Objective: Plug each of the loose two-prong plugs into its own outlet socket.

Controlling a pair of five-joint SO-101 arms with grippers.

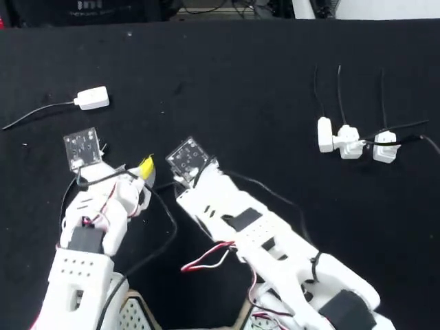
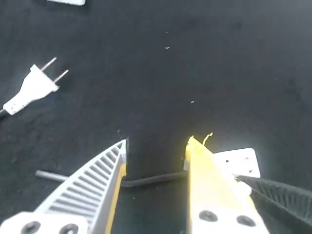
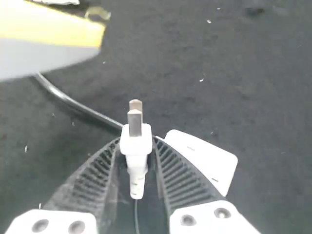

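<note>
The right tool [image 3: 137,144] clamps a white plug [image 3: 135,139]. The left tool [image 2: 157,143], jaws apart, straddles a black cord [image 2: 151,180].

White plug [image 3: 136,146], black table [image 1: 240,69] — yellow-edged left hand [image 2: 157,145]

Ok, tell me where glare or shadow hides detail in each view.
High view: the white cluster glares against the black cloth. Left wrist view: the loose plug is evenly lit, no hard shadow. Right wrist view: the held plug in the right gripper is bright, prongs dimmer.
</note>
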